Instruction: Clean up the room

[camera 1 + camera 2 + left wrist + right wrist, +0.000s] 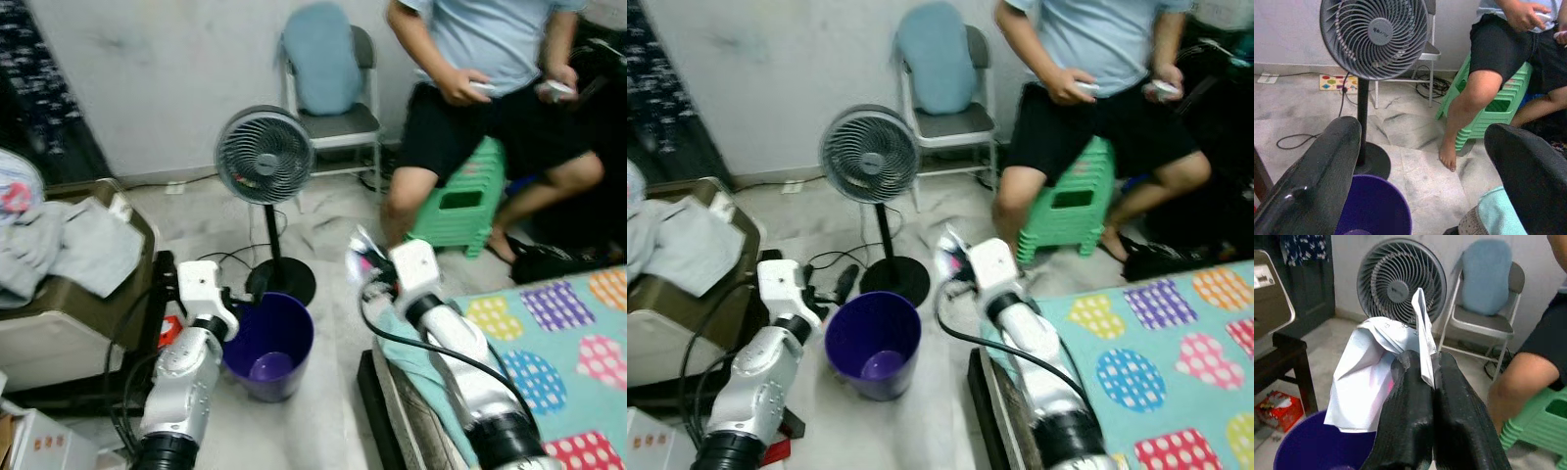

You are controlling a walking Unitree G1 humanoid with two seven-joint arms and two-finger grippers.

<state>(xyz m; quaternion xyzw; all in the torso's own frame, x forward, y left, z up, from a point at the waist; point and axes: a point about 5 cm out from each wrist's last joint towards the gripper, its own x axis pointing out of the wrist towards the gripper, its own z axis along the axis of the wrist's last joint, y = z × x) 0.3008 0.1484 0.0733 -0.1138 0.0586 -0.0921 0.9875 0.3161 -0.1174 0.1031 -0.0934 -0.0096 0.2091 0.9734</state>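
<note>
The right claw (pixel 1420 363) is clamped on a crumpled white paper wrapper (pixel 1376 377) with pink print, its two black fingers pressed together around a fold of it, and it holds the wrapper in the air near the rim of a purple bucket (pixel 269 343) that stands on the pale marble floor (pixel 333 392). The left claw (pixel 1420 161) hangs just beside the bucket's other side with its fingers spread wide apart and nothing between them. Behind the bucket stands a grey pedestal fan (pixel 265 155) on a round black base, its cable trailing across the floor. Further back a folding chair (pixel 333 108) carries a light blue cushion (pixel 321 57). A person (pixel 480 88) in a pale blue shirt and black shorts sits on a green plastic stool (pixel 465 201), holding small objects in both hands. To the robot's right lies a bed (pixel 578 362) with a teal cover of coloured hearts; to its left, grey clothes (pixel 69 245) are heaped on a brown box.
</note>
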